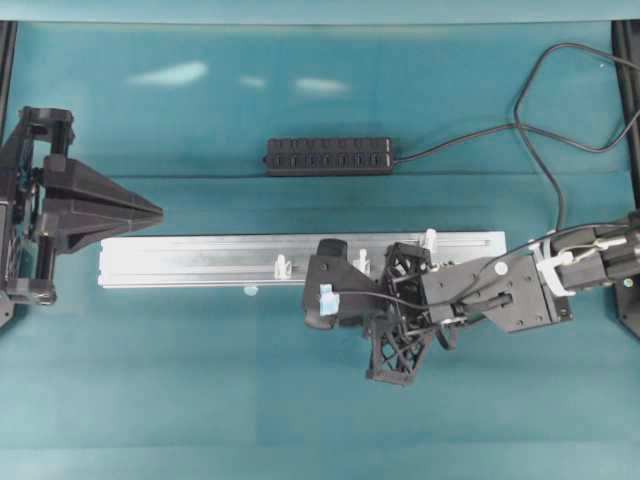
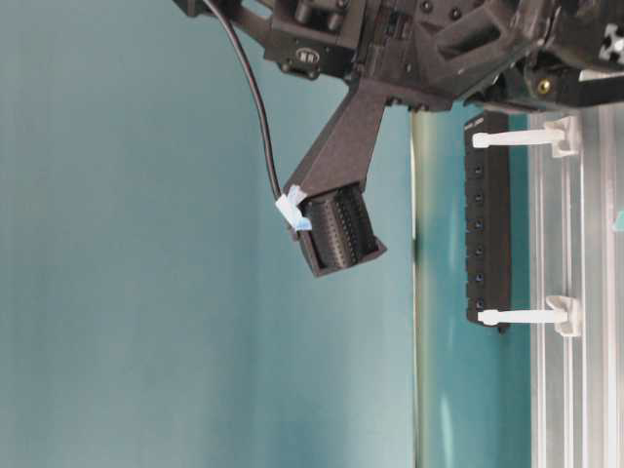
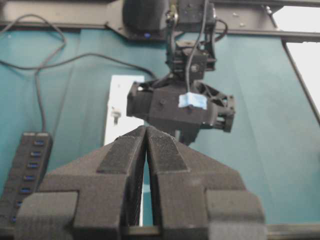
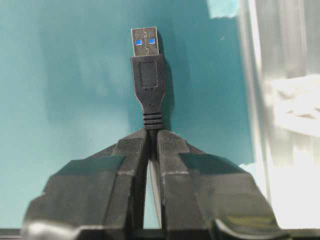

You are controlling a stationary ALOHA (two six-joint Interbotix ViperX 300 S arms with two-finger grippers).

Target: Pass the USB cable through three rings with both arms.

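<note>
Left gripper idles at the left end of the rail, jaws pressed together, empty; right gripper pinches the USB cable behind its plug, near the rings; no ring threaded yet; next: line plug up with a ring.

A teal table surface fills the scene, with soft pale light reflections near its far edge. Black frame posts stand at the table's corners, and a bright white area lies beyond the table's side.
</note>
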